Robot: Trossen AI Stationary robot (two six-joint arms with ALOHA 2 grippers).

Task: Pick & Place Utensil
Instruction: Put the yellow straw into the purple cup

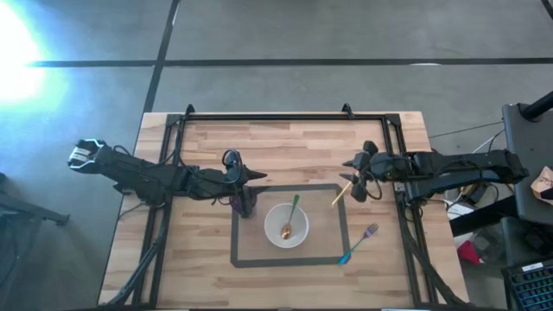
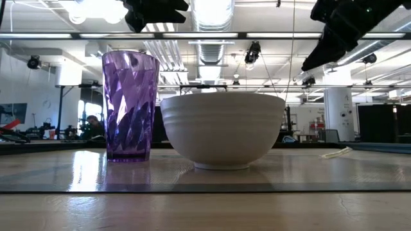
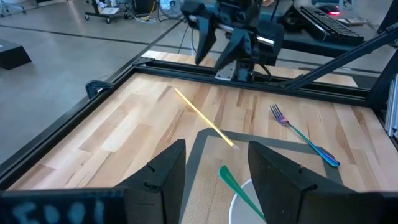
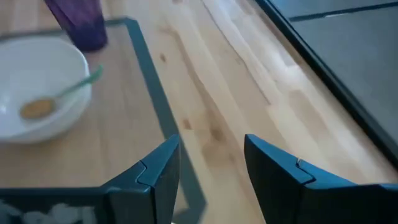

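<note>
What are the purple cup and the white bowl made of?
The cup looks like clear purple plastic, maybe glass: you can see through it, and its faceted sides shine. The bowl looks like glazed ceramic, though it could be plastic: it is solid white, smooth, with faint ridges and a soft gloss.

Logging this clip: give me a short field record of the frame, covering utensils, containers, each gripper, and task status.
bowl: white bowl inside the taped rectangle on the table
spoon: green-handled spoon lying in the bowl
cup: purple cup beside the bowl, upright
fork: blue-handled fork on the wood, at the rectangle's corner
stick: pale yellow stick across the rectangle's edge
left gripper: left gripper open, empty, above the cup
right gripper: right gripper open, empty, above the stick's end
status: spoon placed; fork and stick still on the table
</note>
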